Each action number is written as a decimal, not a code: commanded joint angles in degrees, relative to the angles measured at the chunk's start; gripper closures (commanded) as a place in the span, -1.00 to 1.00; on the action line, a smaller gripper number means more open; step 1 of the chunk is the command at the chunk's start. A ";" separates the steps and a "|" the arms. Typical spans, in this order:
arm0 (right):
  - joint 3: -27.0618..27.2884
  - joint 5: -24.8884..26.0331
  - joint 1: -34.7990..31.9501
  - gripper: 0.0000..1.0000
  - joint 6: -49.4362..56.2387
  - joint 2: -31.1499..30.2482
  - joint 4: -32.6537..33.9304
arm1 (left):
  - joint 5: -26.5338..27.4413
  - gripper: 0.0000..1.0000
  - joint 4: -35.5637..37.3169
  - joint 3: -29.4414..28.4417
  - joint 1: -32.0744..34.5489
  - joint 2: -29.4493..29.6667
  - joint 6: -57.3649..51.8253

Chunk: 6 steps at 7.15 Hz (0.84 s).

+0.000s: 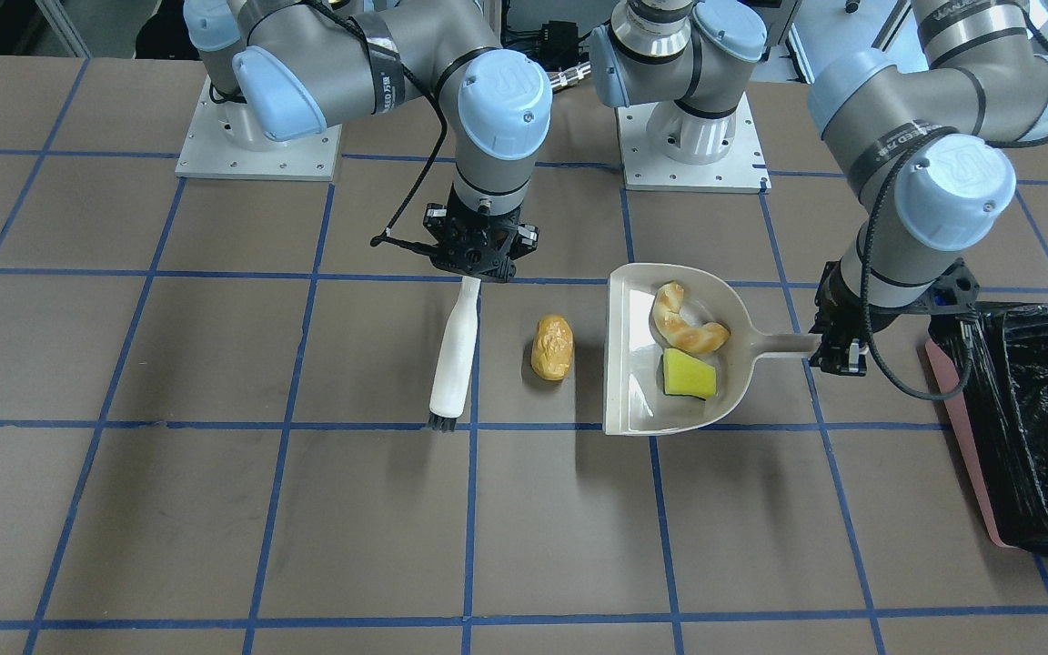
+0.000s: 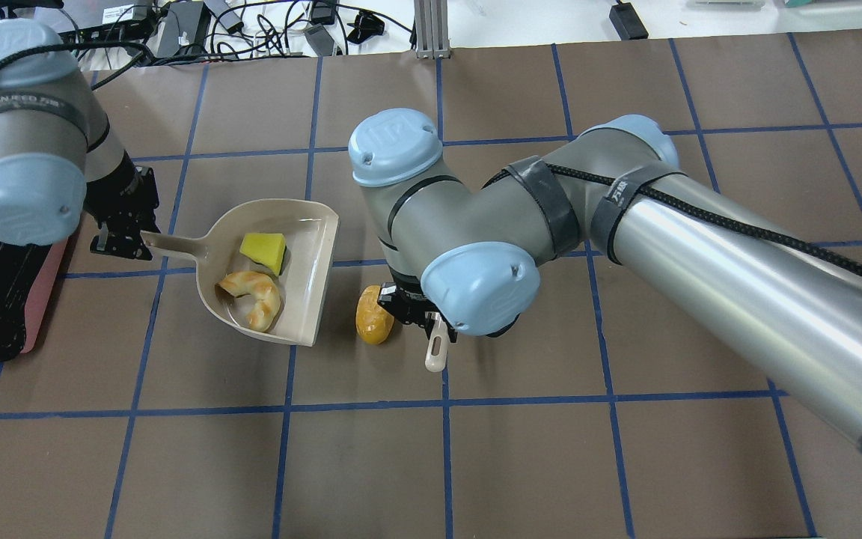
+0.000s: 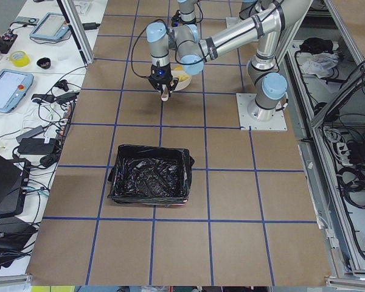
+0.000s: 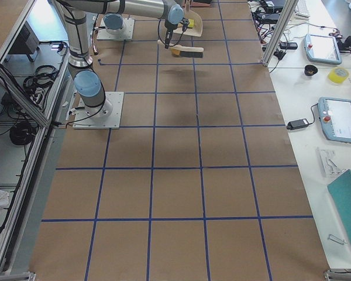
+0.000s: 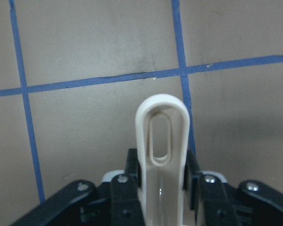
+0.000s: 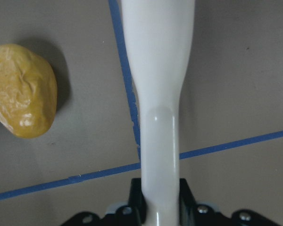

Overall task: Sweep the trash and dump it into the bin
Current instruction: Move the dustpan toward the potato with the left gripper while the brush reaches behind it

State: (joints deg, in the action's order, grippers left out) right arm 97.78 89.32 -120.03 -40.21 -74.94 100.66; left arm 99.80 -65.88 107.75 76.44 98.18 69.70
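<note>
My right gripper (image 1: 474, 271) is shut on the handle of a white brush (image 1: 453, 355) held above the table, its dark bristles toward the operators' side. An oval golden-brown bread roll (image 1: 551, 347) lies on the table between the brush and the open mouth of the beige dustpan (image 1: 638, 405). Inside the pan are a curved croissant (image 1: 686, 320) and a yellow sponge wedge (image 1: 689, 374). My left gripper (image 1: 838, 350) is shut on the dustpan's handle (image 5: 161, 136). The bin (image 1: 1038, 418), pink with a black bag, stands just beyond the left gripper.
The table (image 1: 215, 509) is brown with blue tape lines. Both arm bases (image 1: 688, 146) stand at its robot-side edge. In the overhead view my right arm's wrist (image 2: 476, 288) covers most of the brush. Side benches hold tablets and cables.
</note>
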 commanded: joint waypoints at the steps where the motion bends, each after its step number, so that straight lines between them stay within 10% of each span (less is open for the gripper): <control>1: 1.44 -0.29 -1.00 1.00 -1.36 0.93 1.63 | -1.53 1.00 15.09 10.51 -0.85 -0.53 -0.62; 6: 7.07 -4.75 -4.68 1.00 -4.60 1.63 7.69 | -0.84 1.00 17.45 12.04 1.94 1.13 5.00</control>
State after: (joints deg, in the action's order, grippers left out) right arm 103.80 86.22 -123.80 -43.45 -73.79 106.34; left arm 98.53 -48.45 119.71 77.12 98.79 73.01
